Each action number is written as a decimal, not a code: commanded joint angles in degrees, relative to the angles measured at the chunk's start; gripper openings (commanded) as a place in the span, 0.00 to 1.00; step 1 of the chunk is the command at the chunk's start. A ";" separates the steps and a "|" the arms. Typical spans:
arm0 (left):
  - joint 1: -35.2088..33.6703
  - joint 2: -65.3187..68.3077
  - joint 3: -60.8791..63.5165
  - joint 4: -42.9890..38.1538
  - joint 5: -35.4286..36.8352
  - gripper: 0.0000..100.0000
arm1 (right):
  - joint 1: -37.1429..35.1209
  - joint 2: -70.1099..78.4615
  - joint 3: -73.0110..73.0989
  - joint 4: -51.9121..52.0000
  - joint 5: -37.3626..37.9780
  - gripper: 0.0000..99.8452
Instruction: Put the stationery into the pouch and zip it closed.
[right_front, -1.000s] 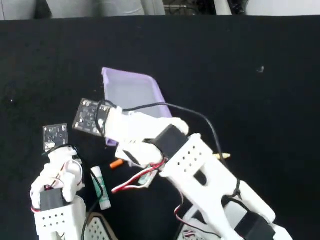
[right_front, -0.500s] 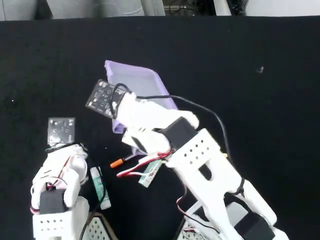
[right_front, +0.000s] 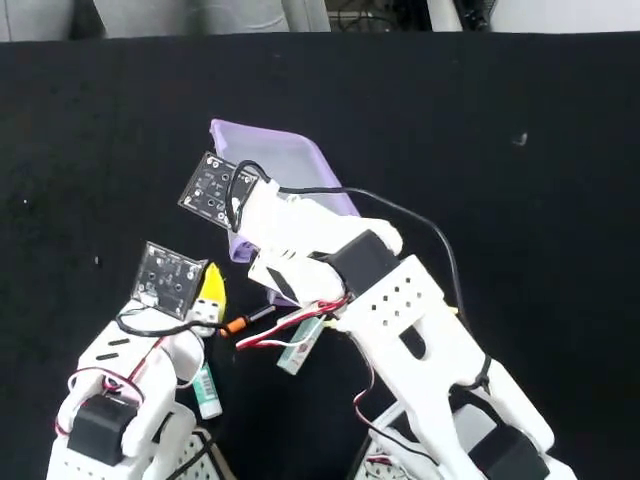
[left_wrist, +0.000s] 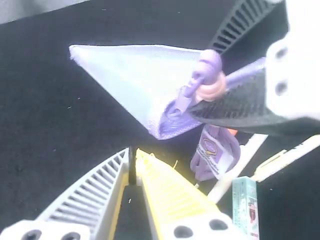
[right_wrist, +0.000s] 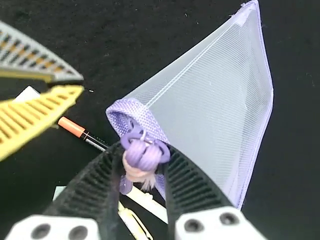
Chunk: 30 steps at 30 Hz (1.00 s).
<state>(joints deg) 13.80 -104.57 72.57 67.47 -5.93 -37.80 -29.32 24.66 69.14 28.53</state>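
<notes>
The right gripper (right_wrist: 143, 150) has its black jaws pinched on the zip pull (left_wrist: 205, 75) of the purple pouch (right_front: 280, 165), which lies on the table (right_front: 500, 200) with that corner raised. The left gripper (left_wrist: 132, 152), jaws all but closed on nothing, hangs just beside that corner. It would probably do best to open and pin the fabric there (not the pull), so the zip slides. The pen (right_front: 235, 325) and glue stick (right_front: 205, 388) lie outside the pouch.

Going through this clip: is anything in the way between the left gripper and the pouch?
Nothing visible. Bare table lies between the left gripper and the pouch. The right gripper, clamped on the zipper pull, stands off to one side.
</notes>
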 joint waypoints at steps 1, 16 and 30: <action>1.45 0.00 -3.38 -1.32 0.26 0.04 | 1.05 -1.45 -0.48 -1.23 -0.53 0.01; -8.40 0.00 7.52 -16.26 4.40 0.21 | 1.05 -1.45 -0.48 -0.88 -0.53 0.01; -8.75 -0.09 4.97 -14.95 4.40 0.21 | 1.05 -1.27 -0.22 -1.32 -0.53 0.01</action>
<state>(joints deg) 5.63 -104.13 81.10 52.62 -2.51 -37.45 -29.32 24.66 69.14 28.53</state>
